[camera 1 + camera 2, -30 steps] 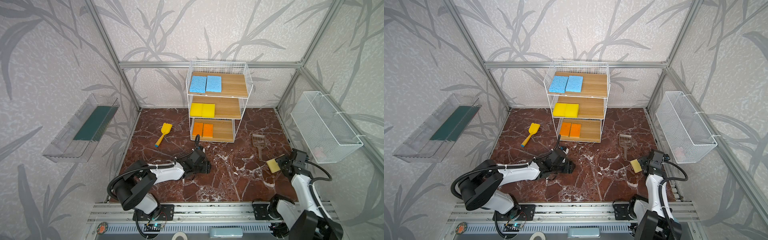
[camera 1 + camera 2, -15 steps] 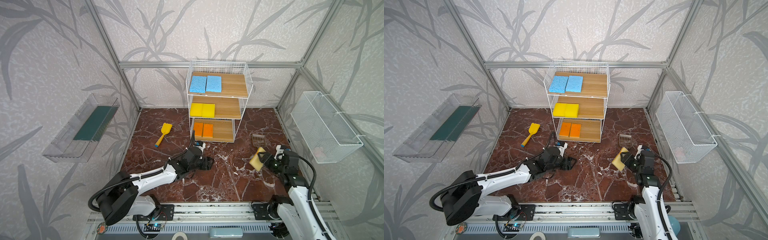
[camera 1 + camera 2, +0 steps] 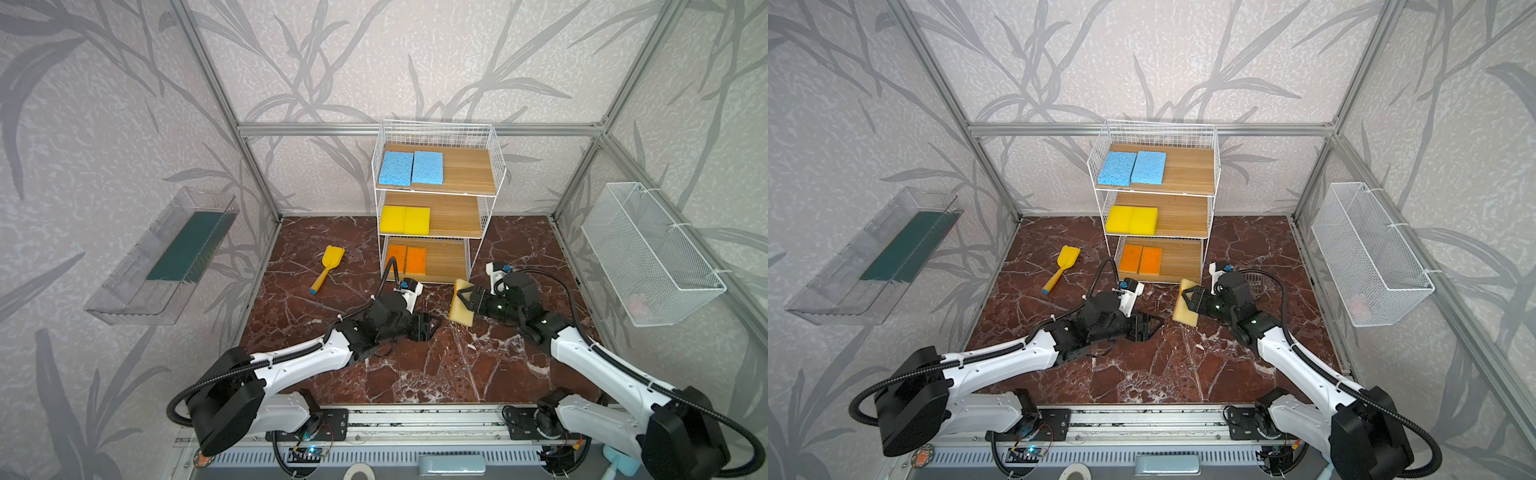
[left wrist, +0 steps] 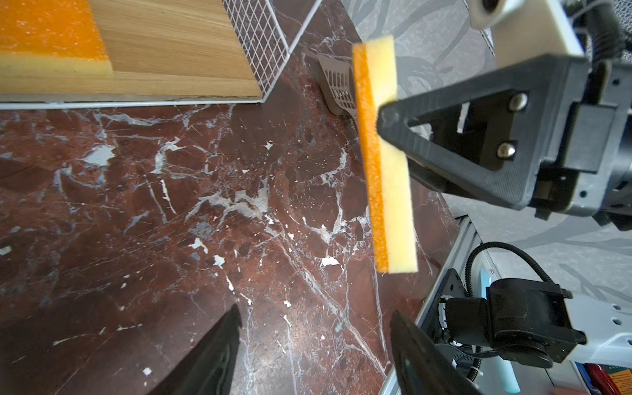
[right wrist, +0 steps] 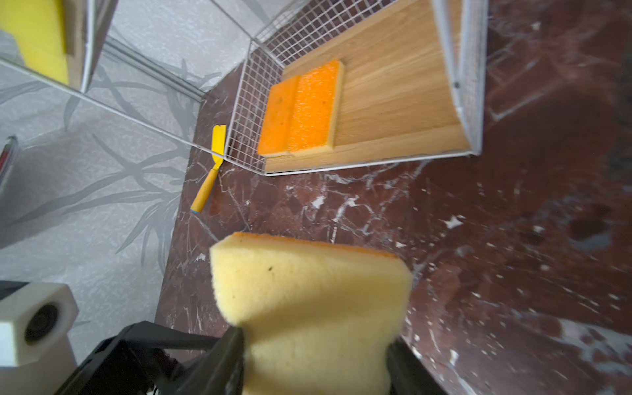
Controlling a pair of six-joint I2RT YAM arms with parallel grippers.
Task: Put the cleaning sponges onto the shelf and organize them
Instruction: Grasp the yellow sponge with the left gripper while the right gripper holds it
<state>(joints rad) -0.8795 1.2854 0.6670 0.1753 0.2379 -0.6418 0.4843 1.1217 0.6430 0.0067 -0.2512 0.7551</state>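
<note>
Blue sponges (image 3: 411,167) lie flat, side by side, on the top tier of the shelf (image 3: 457,216). Yellow sponges (image 3: 404,220) sit the same way on the middle tier. Two orange sponges (image 3: 406,259) are orange face up at the left end of the bottom tier. That's six in, sorted by colour, so it looks mostly done.

Last sponge (image 3: 461,306) is off the shelf. Right hand (image 3: 464,300) is clamped on it, and the right wrist view shows the foam pinched in at the grip. It stands on edge just off the front right corner of the bottom tier, beige face toward the right hand, orange face toward the left arm. It appears clear of the surface (image 3: 415,374), but I can't confirm that.

Left hand (image 3: 430,326) is empty, jaws apart, well above the surface and aimed at that sponge, near but not touching.

Left to do, my read: lay it orange-up on the bare board right of the orange ones. It could go via a handover, can't tell.

Toy shovel (image 3: 328,268) and brown scoop (image 4: 337,89) lie on the surface and aren't part of this.
</note>
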